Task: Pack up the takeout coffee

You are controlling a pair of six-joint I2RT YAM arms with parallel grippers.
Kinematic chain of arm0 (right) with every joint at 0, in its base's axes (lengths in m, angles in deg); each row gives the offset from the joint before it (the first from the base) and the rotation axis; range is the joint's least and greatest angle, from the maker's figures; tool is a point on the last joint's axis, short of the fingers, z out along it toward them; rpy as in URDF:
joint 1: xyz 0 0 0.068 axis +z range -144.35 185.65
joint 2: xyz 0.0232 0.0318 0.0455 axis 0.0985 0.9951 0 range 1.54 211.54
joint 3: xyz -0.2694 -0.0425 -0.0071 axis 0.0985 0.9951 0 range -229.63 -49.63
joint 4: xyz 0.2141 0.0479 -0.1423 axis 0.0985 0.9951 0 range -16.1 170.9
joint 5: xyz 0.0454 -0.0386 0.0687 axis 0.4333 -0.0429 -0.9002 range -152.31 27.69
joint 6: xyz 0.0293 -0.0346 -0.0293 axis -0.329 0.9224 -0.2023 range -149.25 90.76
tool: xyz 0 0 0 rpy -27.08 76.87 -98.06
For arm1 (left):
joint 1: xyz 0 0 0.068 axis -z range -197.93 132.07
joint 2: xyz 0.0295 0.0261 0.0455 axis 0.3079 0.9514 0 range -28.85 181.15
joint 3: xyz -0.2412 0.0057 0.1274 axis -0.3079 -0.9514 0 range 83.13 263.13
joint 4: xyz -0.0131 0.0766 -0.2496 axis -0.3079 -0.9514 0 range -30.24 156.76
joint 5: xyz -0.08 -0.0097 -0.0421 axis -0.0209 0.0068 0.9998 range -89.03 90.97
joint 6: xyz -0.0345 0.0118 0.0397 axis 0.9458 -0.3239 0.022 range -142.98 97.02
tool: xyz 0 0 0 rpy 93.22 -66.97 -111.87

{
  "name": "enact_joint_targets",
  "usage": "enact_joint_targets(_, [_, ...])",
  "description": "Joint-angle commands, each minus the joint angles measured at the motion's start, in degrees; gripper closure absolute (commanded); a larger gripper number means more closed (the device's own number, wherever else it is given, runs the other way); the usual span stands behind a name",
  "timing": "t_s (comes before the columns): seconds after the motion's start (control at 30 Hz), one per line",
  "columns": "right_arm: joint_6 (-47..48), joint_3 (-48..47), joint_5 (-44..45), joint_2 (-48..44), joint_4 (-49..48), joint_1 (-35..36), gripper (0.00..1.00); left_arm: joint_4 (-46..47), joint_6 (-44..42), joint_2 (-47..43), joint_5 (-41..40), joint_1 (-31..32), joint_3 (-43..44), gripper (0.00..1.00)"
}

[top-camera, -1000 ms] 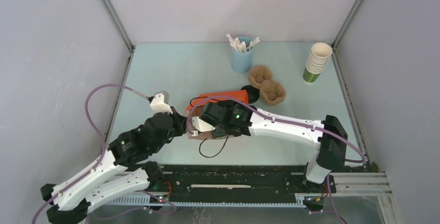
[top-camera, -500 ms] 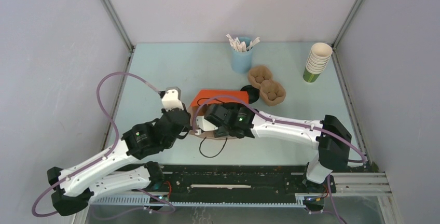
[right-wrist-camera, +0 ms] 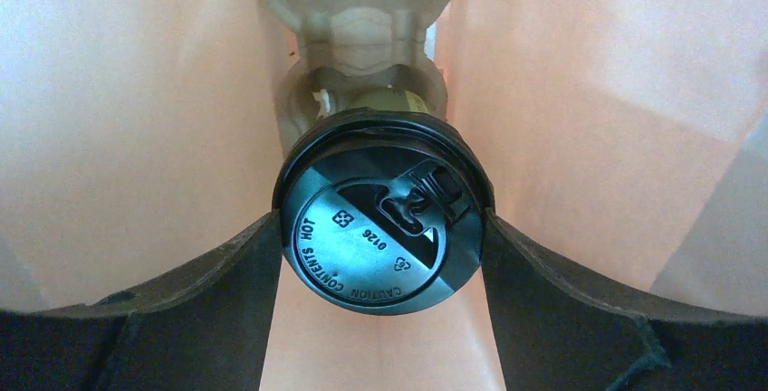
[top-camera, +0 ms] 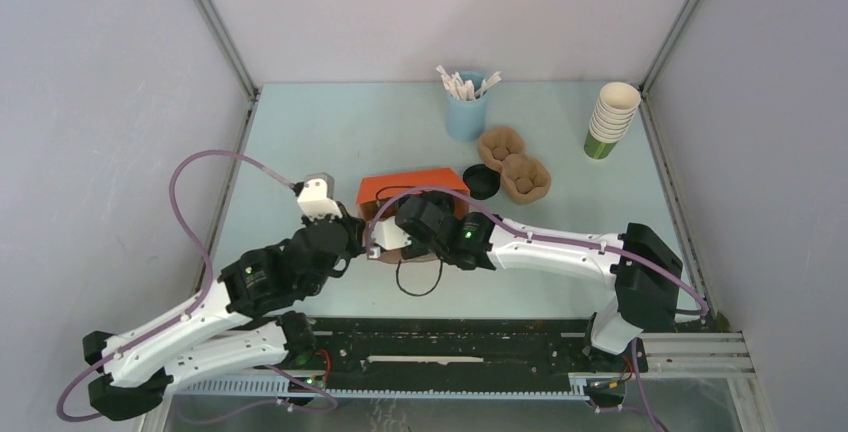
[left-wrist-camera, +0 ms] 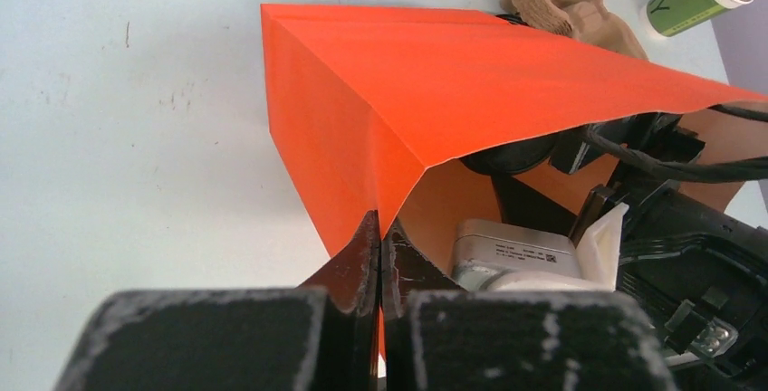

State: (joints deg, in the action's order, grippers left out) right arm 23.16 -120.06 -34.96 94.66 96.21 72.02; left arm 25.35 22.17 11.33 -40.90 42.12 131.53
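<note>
The takeout coffee (right-wrist-camera: pixel 381 194), a cup under a round black lid, sits in a hollow of a brown pulp carrier (right-wrist-camera: pixel 355 20) inside an orange paper bag (top-camera: pixel 410 187). My right gripper (right-wrist-camera: pixel 384 233) reaches into the bag's mouth, and its fingers (right-wrist-camera: pixel 226 264) press on both sides of the lid. The orange bag (left-wrist-camera: pixel 471 74) lies on its side on the table. My left gripper (left-wrist-camera: pixel 380 260) is shut on the near edge of the bag's mouth and holds it up. From above, the bag and the right wrist (top-camera: pixel 440 227) hide the coffee.
A blue cup of stirrers (top-camera: pixel 466 107) stands at the back. An empty pulp carrier (top-camera: pixel 514 164) and a loose black lid (top-camera: pixel 482 181) lie right of the bag. A stack of lidless cups (top-camera: pixel 608 120) stands far right. A black cord handle hangs from the bag.
The left arm shifted while keeping its pinch, and the bag's top panel now stands higher and more to the left. The right gripper has moved a little left into the bag.
</note>
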Motion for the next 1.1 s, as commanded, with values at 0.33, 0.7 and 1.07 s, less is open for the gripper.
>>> enact_joint_targets(0.33, [10.60, -0.05, -11.64, -1.52, -3.31, -1.64, 0.46, 4.70, 0.46, -7.06, 1.59, 1.12, -10.73, 1.00])
enact_joint_targets(0.7, [15.20, -0.05, -10.84, 0.21, -6.05, -3.52, 0.48, 4.93, -0.85, -7.06, 4.60, 1.12, -9.30, 1.00])
enact_joint_targets(1.07, [19.15, 2.98, -9.98, -2.33, -5.81, -5.32, 0.49, 3.16, -2.49, -5.31, 4.67, 1.08, -5.76, 1.00])
